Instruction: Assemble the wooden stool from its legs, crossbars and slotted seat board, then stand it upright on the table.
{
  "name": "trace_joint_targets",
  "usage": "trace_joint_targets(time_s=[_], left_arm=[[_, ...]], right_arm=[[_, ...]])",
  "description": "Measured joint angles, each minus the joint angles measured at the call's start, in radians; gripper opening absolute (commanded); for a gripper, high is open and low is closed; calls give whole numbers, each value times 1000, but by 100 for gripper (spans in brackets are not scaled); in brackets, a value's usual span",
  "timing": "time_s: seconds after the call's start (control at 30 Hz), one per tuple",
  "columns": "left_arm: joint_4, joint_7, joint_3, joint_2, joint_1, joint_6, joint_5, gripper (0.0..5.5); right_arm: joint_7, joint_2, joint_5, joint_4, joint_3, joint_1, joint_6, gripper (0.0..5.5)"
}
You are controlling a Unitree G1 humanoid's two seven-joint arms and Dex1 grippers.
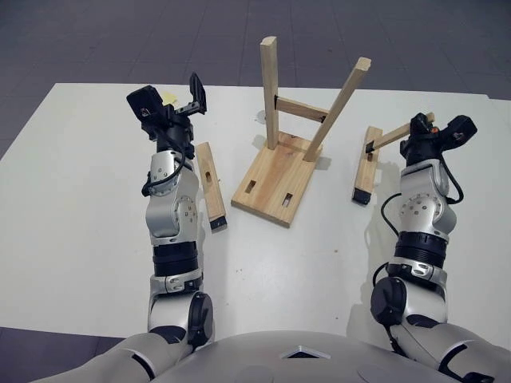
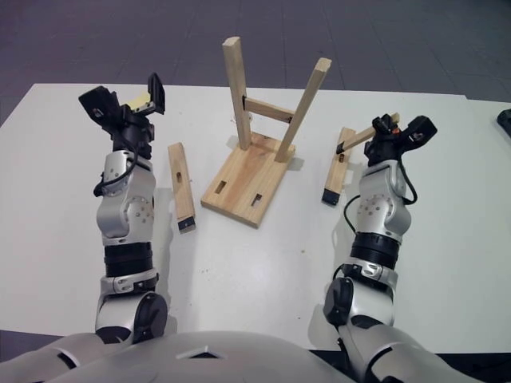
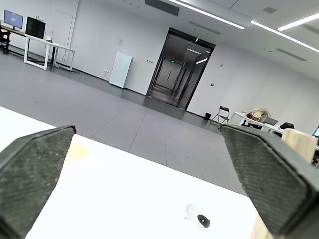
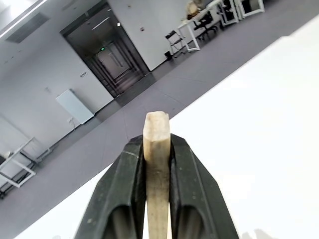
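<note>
White table [image 1: 80,199], grey floor [image 1: 120,40] behind it at 12 o'clock.

Seat board [image 1: 267,187] lies flat at table centre. Two legs [image 1: 270,92] stand in its far end, the right one tilted, joined by a crossbar [image 1: 302,108]. The two slots [image 1: 250,187] at its near end are open.

Loose leg [image 1: 211,185] lies flat at 9 o'clock of the seat board, just beside the left arm, not touching the board.

Left gripper [image 1: 185,102] sits raised over the table at about 10 o'clock of the board, fingers [image 3: 35,169] wide apart with nothing between them.

Second loose leg [image 1: 367,163] lies at 3 o'clock of the board with a crossbar [image 1: 391,136] just off its open slot, sticking out toward 2 o'clock. Right gripper [image 1: 417,128] is clamped on that crossbar's far end. In the right wrist view both pads are tight on the wood.

Can't tell whether that leg's far end is lifted off the table.
</note>
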Motion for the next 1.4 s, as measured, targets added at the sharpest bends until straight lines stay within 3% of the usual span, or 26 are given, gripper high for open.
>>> trace_joint_targets(time_s=[0.27,1.4], left_arm=[[33,3,-1,3,-10,-2,-2,540],[69,-3,-8,9,-18,-18,0,540]], right_arm=[[2,43,2,-1,-3,21,-15,41],[7,14,-6,69,-53,20,-88,41]])
